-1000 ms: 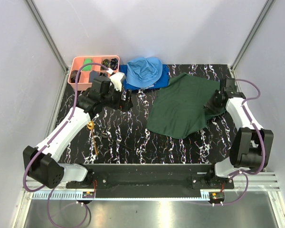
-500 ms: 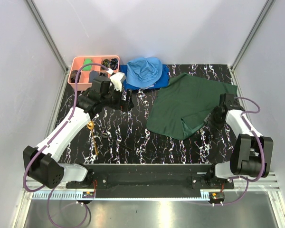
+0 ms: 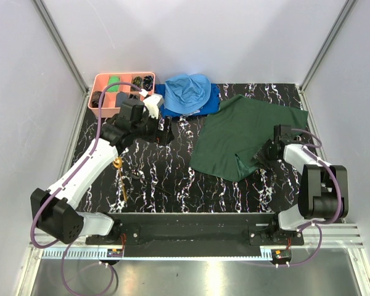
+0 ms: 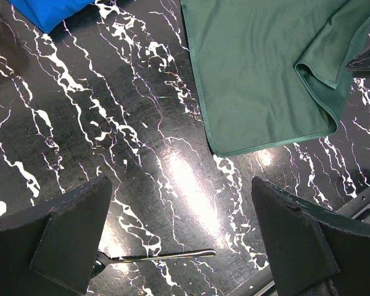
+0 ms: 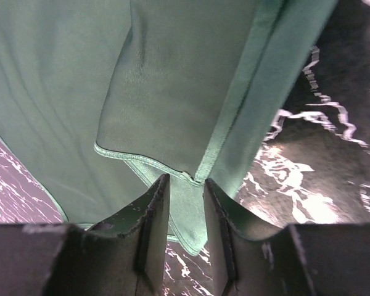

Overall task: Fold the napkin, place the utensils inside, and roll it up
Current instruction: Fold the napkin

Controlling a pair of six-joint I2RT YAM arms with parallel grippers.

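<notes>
Right tool [image 5: 185, 185]: jaws narrow, straddling napkin's [image 3: 234, 139] folded near-right edge; cannot tell if gripping. Left tool [image 4: 180, 209]: wide open, empty, left of napkin. Napkin spread on desk [image 3: 172, 179]; utensils [image 3: 118, 164] far left of it.

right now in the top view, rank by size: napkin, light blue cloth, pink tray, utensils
1. napkin
2. pink tray, partly hidden
3. light blue cloth
4. utensils
</notes>
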